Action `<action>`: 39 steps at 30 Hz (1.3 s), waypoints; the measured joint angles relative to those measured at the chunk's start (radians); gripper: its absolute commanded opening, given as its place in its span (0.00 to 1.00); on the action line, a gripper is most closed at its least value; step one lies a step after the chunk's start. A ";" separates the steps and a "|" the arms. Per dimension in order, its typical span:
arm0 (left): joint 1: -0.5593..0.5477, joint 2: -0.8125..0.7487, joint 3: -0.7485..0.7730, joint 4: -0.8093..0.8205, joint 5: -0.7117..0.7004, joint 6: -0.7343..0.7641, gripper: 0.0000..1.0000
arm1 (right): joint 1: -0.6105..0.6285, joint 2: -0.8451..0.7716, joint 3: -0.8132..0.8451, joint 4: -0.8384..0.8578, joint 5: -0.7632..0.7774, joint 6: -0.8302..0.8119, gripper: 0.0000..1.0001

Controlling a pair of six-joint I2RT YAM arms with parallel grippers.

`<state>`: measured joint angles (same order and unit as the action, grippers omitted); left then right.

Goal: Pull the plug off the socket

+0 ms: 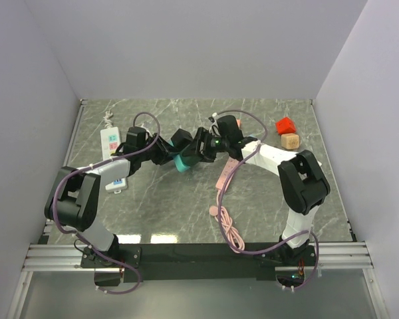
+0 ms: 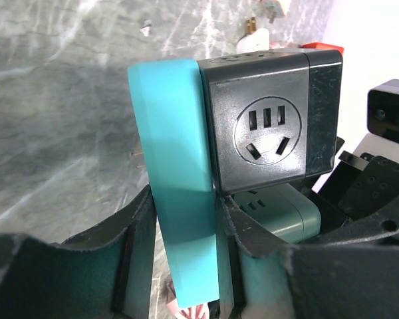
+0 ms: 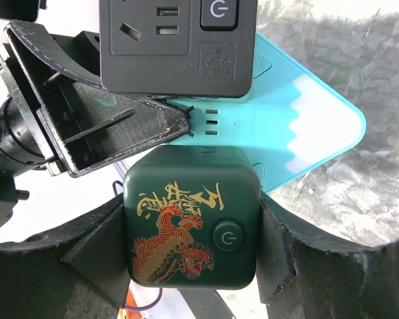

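Mid-table, L gripper (image 2: 183,226) is closed partway, pinching the teal socket slab (image 2: 173,133) by its flat sides, w/ a black cube adapter (image 2: 266,119) stuck on one face. R gripper (image 3: 193,216), jaws fairly wide, clamps the dragon-print plug cube (image 3: 193,229), which sits vs. the slab; can't tell if it's fully seated.
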<state>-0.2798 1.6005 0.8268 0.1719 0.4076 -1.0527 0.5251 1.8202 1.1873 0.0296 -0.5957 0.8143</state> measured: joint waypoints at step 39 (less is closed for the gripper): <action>0.059 0.089 -0.003 0.074 0.149 0.074 0.01 | -0.527 0.018 -0.133 0.025 0.171 0.091 0.00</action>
<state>-0.2207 1.6897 0.8234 0.2455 0.5568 -0.9787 -0.0021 1.8381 1.0546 0.0547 -0.4252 0.9054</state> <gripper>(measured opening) 0.386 0.668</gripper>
